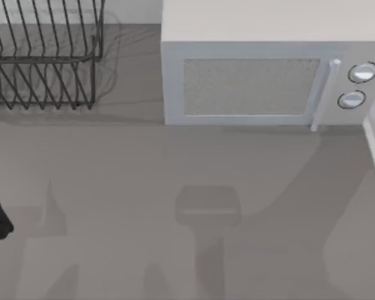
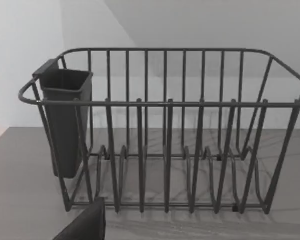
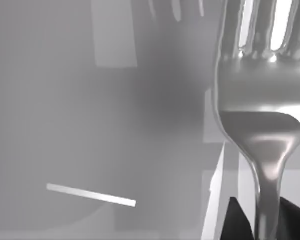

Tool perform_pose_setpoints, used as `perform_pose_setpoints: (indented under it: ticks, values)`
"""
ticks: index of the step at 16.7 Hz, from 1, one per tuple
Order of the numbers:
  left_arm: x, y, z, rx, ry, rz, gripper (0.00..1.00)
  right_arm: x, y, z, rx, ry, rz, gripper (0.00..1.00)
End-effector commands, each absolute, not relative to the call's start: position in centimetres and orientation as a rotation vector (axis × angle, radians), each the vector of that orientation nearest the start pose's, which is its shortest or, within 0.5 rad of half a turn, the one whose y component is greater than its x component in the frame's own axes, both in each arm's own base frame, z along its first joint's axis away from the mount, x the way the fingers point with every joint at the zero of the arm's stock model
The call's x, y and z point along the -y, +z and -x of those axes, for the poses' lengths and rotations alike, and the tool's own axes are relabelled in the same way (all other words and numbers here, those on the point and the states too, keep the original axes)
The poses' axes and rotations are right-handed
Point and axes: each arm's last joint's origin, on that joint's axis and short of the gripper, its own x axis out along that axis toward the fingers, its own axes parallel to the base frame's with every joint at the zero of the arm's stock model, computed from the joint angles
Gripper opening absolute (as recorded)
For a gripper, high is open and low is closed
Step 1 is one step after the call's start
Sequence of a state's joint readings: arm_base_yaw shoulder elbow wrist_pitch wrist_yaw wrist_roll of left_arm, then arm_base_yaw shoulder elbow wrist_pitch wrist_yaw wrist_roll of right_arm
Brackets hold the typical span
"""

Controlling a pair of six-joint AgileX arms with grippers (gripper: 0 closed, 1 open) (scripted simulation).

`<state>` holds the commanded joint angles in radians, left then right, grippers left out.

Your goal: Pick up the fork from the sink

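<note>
the right gripper (image 3: 262,220) holds the fork (image 3: 260,100) by its handle, narrow fingers on both sides, long axis pointing straight away from them, tines far.

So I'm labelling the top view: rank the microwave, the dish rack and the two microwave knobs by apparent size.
1. Microwave, largest by far.
2. Dish rack, cut off by the frame edge.
3. The two knobs look about alike, so I won't rank them.
</note>
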<state>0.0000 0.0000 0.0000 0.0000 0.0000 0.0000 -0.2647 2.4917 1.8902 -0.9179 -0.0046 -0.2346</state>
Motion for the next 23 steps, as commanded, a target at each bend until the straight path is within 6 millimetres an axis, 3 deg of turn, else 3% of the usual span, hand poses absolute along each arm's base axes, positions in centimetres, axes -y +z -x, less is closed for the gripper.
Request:
perform_pose_setpoints:
  ticks: [7, 14, 16, 18, 21, 23]
  values:
    - [0.1, 16.0, -10.6, 0.000, 0.000, 0.000, 1.00, 11.7, 17.7, -45.6, -1.531, -0.012, -0.014, 0.00]
    - [0.1, 16.0, -10.6, 0.000, 0.000, 0.000, 1.00, 11.2, 18.9, -45.5, -1.514, -0.019, -0.013, 0.00]
    - [0.1, 16.0, -10.6, 0.000, 0.000, 0.000, 1.00, 9.5, 21.3, -45.4, -1.463, -0.043, -0.013, 0.00]
    - [0.1, 16.0, -10.6, 0.000, 0.000, 0.000, 1.00, 6.7, 24.8, -44.7, -1.385, -0.070, -0.023, 0.00]
    - [0.1, 16.0, -10.6, 0.000, 0.000, 0.000, 1.00, 1.1, 30.3, -42.2, -1.266, -0.083, -0.062, 0.00]
    - [0.1, 16.0, -10.6, 0.000, 0.000, 0.000, 1.00, -3.1, 33.0, -39.9, -1.219, -0.064, -0.097, 0.00]
